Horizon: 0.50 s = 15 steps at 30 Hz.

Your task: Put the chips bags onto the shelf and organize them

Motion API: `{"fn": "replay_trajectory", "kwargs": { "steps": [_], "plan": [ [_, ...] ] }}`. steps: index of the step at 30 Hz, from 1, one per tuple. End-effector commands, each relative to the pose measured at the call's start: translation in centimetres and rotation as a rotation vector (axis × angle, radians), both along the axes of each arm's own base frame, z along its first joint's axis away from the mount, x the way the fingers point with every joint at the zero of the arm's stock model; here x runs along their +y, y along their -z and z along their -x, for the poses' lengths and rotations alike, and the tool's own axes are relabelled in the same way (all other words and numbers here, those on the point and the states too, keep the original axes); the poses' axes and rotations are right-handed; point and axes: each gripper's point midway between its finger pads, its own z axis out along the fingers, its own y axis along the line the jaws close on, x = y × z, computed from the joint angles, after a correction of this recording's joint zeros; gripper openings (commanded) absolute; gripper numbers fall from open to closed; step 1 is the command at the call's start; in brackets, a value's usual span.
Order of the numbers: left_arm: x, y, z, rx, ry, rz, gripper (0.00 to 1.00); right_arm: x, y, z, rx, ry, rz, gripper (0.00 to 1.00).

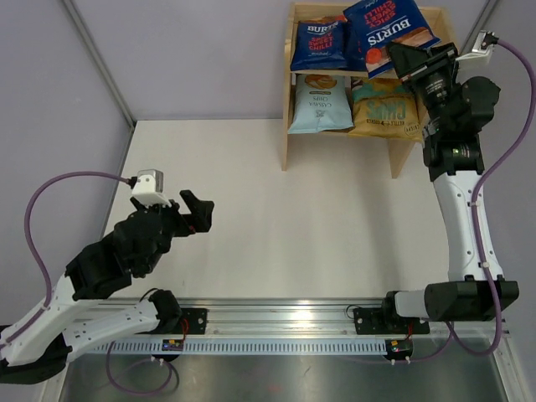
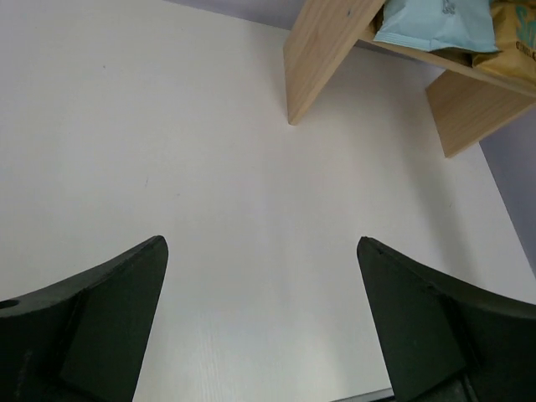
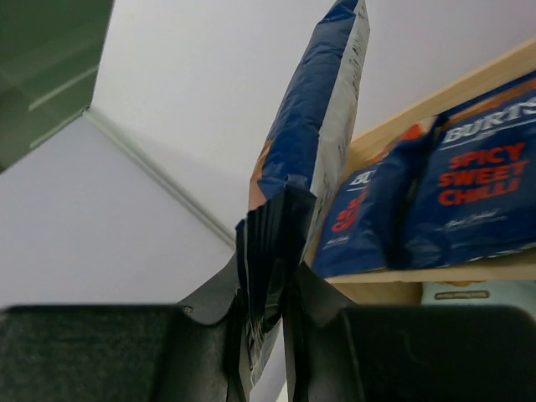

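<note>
My right gripper (image 3: 266, 280) is clamped on the crimped seal of the Burts bag (image 3: 306, 126), which stands ahead of the jaws. The shelf (image 3: 452, 275) top tier is just beside. I'd judge it light, crinkly and slippery. Left gripper (image 2: 261, 244) is spread wide, holding nothing.

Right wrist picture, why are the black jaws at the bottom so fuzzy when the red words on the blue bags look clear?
Right wrist view: the jaws sit right at the lens, so they blur; the shelved Burts bag farther off is sharp enough to read. Left wrist view: same soft black jaws, crisp shelf.
</note>
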Motion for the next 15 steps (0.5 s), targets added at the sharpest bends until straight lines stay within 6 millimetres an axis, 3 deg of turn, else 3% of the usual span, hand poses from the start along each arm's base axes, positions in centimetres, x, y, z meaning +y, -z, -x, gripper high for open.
{"fn": "replay_trajectory", "kwargs": {
  "steps": [1,4,11,15],
  "plan": [
    [1.1,1.1,2.2,0.062,0.127,-0.171,0.99,-3.7,-0.1,-2.8,0.095,0.07,-0.186,0.0],
    [2.4,2.8,2.6,0.068,0.127,-0.233,0.99,-5.8,-0.4,-4.7,0.121,0.101,-0.27,0.0],
    [4.3,4.0,3.2,0.019,0.084,-0.179,0.99,-9.5,1.2,-8.9,0.185,0.191,-0.415,0.0],
    [5.1,4.2,3.2,-0.004,0.05,-0.157,0.99,-10.2,2.1,-10.1,0.231,0.207,-0.476,0.0]
  ]
}}
